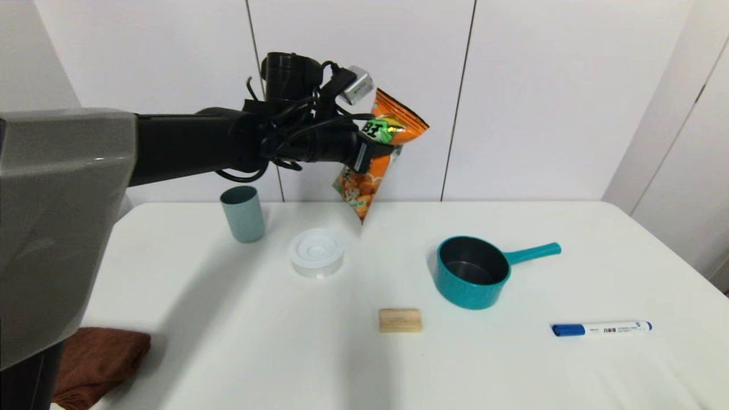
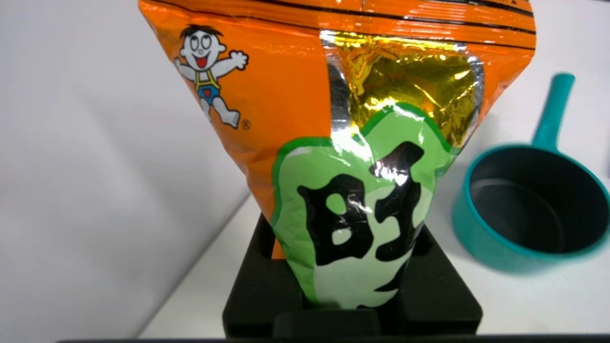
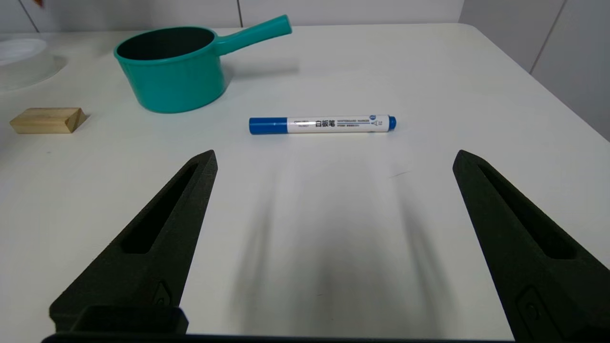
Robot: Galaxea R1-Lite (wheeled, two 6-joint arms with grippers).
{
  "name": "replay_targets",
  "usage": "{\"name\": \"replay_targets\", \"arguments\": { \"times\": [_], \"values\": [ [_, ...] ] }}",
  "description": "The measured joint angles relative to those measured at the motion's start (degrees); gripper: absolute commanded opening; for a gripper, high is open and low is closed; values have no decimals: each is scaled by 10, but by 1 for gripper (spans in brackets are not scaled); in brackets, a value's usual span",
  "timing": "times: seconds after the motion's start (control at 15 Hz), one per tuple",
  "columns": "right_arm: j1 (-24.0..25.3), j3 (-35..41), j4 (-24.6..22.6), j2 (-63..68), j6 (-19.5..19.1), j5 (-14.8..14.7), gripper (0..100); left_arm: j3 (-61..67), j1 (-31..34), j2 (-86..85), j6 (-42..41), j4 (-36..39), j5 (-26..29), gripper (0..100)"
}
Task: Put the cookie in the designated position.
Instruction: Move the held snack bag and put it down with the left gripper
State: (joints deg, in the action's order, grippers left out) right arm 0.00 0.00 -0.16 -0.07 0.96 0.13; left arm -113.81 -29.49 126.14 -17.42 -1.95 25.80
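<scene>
Orange and shiny, the cookie (image 1: 380, 152) bag hangs high in the air, up to the left of the teal pot (image 1: 471, 272), pinched tight in the left gripper (image 1: 378, 152) fingers. Right gripper (image 3: 333, 200) waits low over the worktop (image 1: 256, 341), fingers spread wide, near the blue marker (image 3: 322, 124).

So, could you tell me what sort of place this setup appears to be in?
Probably a lab or test room arranged for robot handling trials: a plain white table against bare white wall panels, with unrelated items spread apart, such as a teal saucepan, a whiteboard marker and a wooden block.
</scene>
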Motion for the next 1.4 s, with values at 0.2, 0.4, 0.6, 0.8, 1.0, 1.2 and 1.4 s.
{"name": "replay_targets", "arguments": {
  "times": [0.2, 0.4, 0.6, 0.8, 1.0, 1.2, 1.4],
  "values": [
    [0, 0, 0, 0, 0, 0, 100, 0, -15, 34, 3, 72, 0, 0],
    [0, 0, 0, 0, 0, 0, 100, 0, -30, 59, 10, 110, 0, 0],
    [0, 0, 0, 0, 0, 0, 100, 0, -42, 77, 10, 135, -1, 0],
    [0, 0, 0, 0, 0, 0, 100, 0, -55, 92, 11, 148, -1, 0],
    [0, 0, 0, 0, 0, 0, 100, 0, -65, 103, 14, 158, -2, 0],
    [0, 0, 0, 0, 0, 0, 100, 0, -76, 108, 15, 168, -29, 100],
    [0, 0, 0, 0, 0, 0, 100, 0, -80, 110, 18, 178, -53, 100]
  ]
}}
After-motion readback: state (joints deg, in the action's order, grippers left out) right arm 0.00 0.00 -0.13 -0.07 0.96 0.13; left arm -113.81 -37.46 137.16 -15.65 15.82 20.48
